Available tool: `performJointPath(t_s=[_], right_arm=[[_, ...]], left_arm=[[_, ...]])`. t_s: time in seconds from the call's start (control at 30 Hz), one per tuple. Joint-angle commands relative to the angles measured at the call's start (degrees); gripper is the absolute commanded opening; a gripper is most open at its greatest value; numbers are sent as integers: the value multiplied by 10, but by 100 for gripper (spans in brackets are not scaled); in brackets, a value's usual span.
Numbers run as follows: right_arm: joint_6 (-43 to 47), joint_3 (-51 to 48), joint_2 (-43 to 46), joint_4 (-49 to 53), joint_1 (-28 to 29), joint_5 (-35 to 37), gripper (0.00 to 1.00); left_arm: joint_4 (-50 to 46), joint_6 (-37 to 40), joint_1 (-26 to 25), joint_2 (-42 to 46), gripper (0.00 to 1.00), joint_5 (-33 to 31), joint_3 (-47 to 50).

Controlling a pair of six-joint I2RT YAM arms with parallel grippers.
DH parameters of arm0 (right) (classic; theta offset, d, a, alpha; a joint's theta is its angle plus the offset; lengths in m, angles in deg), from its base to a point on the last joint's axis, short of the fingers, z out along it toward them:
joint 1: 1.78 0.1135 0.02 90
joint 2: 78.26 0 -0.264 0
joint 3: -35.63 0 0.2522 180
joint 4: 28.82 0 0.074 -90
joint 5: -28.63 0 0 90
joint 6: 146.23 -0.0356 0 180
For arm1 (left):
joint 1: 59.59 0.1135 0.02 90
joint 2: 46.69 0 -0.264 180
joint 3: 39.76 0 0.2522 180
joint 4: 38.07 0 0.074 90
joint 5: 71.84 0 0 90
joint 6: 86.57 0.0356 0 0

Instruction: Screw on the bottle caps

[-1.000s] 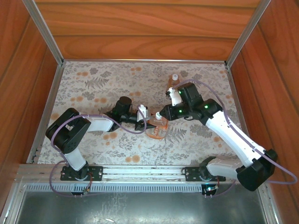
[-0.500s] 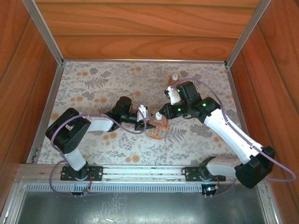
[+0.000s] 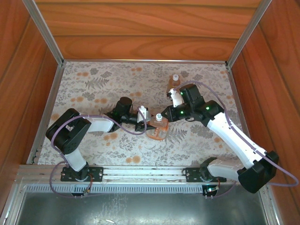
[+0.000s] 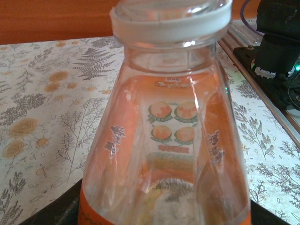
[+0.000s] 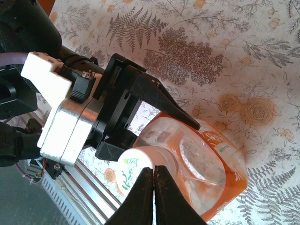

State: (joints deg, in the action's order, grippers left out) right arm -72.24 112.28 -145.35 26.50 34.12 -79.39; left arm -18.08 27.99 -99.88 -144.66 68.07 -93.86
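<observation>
An orange printed label wraps the clear wide bottle [image 4: 164, 154], which sits near the middle of the floral table [image 3: 93, 89], clamped between the jaws of the left gripper [image 3: 147, 123]. That arm stretches low across the cloth from its base at the near left, its wrist held level so the fingers meet the bottle from the side. A whitish cap [image 4: 171, 21] already sits on the bottle's neck, so the step in hand looks like the tightening of this first closure. The right arm bends out to the right and leans back in toward the centre, tipping the right gripper [image 5: 153, 169] down over the bottle's top. Its two fingers are pressed together with nothing between them, their tips lying at the cap's edge rather than around it. The next move probably calls for those jaws to part, settle on either side of the cap and turn it while the left side holds the bottle firm. The slim bottle [image 3: 174, 84] stands apart toward the far right, a pale cap on top; whether that one is tight cannot be told.
</observation>
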Motion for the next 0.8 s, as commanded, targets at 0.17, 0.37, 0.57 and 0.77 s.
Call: performJointPath(t_s=[0.17,0.37,0.57,0.77], right_arm=[[8,8,25,29,4,7,23],[133,29,27,32,4,47,56],[395,65,18,69,5,4,64],[471,120,-32,99,5,-30,61]], left_arm=[[-115,-30,0,-33,52,-19,19],[-115,-21,0,-29,52,-16,20],[-115,-8,-1,-23,52,-20,26],[-115,-6,-1,-27,52,-18,26]])
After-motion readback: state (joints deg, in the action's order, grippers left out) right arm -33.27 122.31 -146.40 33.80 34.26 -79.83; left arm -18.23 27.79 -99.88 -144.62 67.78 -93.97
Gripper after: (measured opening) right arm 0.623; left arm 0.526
